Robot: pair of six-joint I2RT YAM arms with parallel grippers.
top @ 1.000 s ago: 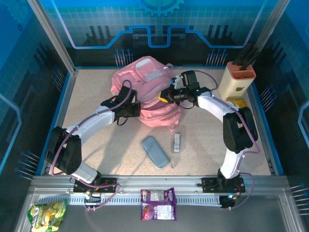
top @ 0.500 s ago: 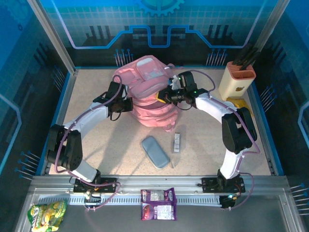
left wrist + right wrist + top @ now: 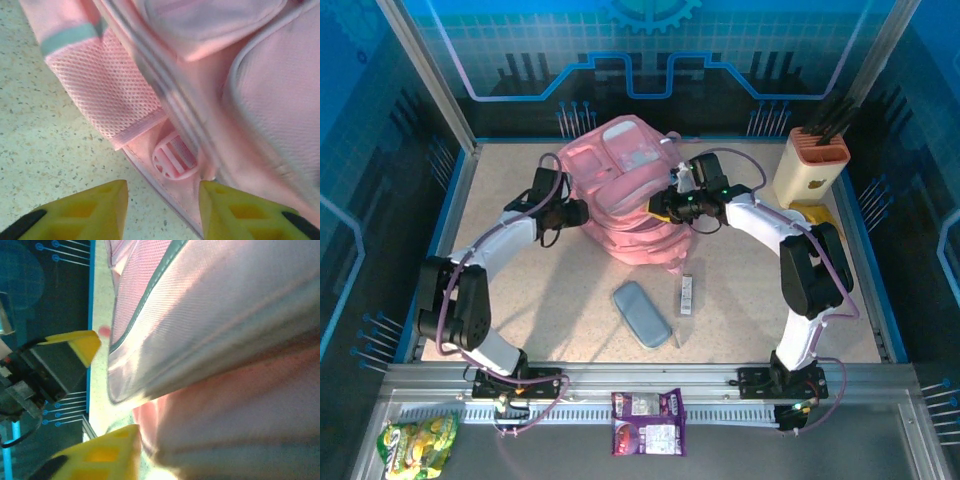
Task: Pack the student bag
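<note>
The student bag (image 3: 630, 190), a large pink backpack, lies at the back middle of the table. My left gripper (image 3: 576, 212) is at its left side, open. In the left wrist view its yellow fingertips (image 3: 102, 210) stand apart, with the bag's lower hem (image 3: 165, 197) and a pink plastic buckle (image 3: 174, 156) just ahead of the gap. My right gripper (image 3: 658, 207) is at the bag's right side, also open. In the right wrist view its yellow fingertips (image 3: 84, 344) are spread, and pink fabric (image 3: 215, 340) lies right beside them, not pinched.
A blue-grey pencil case (image 3: 642, 314) and a small narrow box (image 3: 686, 295) lie in front of the bag. A cream pen holder (image 3: 811, 165) stands at the back right with a yellow item (image 3: 810, 213) by it. Snack packs (image 3: 648, 422) (image 3: 417, 442) rest on the near rail.
Both grippers have gone from shut to open and let go of the bag. The left gripper has pulled back to the left, and the bag has shifted slightly.
</note>
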